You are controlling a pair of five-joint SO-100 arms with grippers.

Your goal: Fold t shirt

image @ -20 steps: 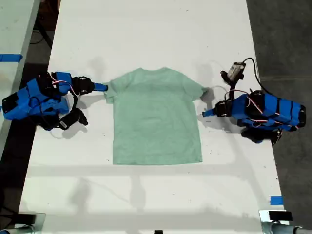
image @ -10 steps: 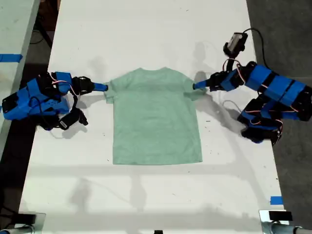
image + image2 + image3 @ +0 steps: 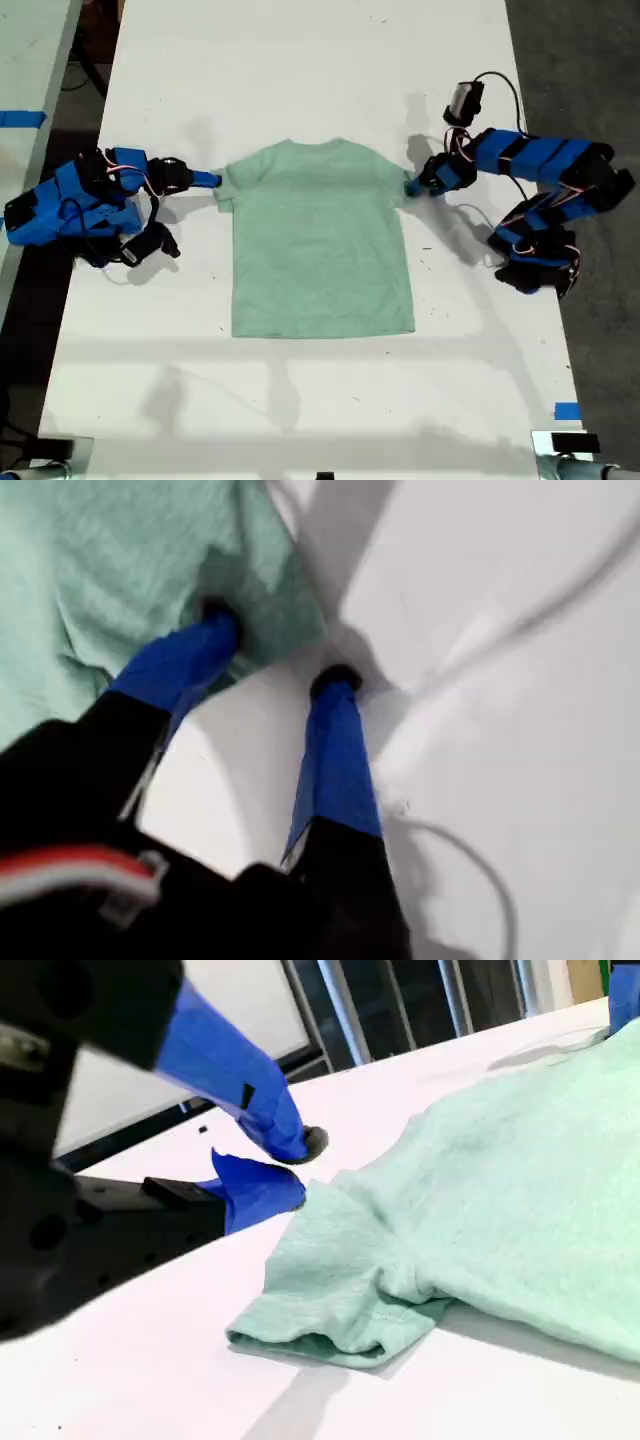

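Lying flat, the soft mint t shirt [image 3: 318, 238] meets my first tool [image 3: 280, 655], jaws apart, one tip on its sleeve.

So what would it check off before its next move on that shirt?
1. T shirt spread flat on the table: ok.
2. My first gripper open over the sleeve on the exterior view's right: ok.
3. That sleeve between its fingers: not ok; one is on cloth, the other on bare table.
4. My second gripper shut by the other sleeve: ok.
5. Second gripper touching cloth: cannot tell.
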